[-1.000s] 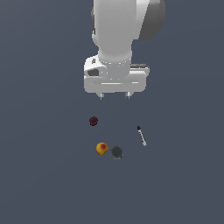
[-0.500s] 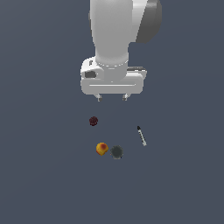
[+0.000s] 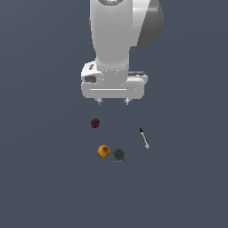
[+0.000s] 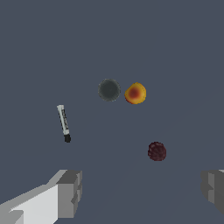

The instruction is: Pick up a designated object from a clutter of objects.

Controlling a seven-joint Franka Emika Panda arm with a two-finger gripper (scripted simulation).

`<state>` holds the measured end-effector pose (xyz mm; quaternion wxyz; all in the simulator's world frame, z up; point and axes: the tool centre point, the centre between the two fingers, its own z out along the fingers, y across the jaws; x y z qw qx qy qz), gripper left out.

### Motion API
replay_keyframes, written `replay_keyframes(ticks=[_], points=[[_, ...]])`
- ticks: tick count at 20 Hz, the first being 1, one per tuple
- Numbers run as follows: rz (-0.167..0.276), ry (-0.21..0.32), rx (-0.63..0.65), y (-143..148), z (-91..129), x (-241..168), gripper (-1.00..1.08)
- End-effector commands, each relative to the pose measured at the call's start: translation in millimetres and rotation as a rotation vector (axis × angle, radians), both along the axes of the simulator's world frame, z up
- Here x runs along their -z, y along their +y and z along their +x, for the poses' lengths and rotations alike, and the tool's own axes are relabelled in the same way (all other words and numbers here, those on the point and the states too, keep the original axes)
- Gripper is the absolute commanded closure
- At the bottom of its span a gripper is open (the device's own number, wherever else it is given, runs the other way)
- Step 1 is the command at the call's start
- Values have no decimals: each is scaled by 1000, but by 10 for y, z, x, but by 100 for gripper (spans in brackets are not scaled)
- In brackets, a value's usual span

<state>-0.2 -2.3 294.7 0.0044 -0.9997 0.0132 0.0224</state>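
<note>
Franka arm's hand point(image 3: 113, 102) poised above grey table point(image 3: 44, 178), fingers spread wide apart, nothing between them. Orange-yellow fruit point(image 3: 103, 151) with red patch sits on table, nearer camera than hand in exterior view, just beside dark grey disc point(image 3: 118, 154) on its right, narrow gap between. Dark red berry point(image 3: 95, 123) lies near, farther back, toward hand. Black-and-white pen point(image 3: 144, 138) lies apart at exterior view's right, angled.
</note>
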Motion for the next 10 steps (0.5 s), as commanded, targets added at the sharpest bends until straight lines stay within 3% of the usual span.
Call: replay_keyframes(ticks=[1,10], points=[[0,-1,23,-13,45,67,-92],[0,-10,194,-115,349,555,-92]])
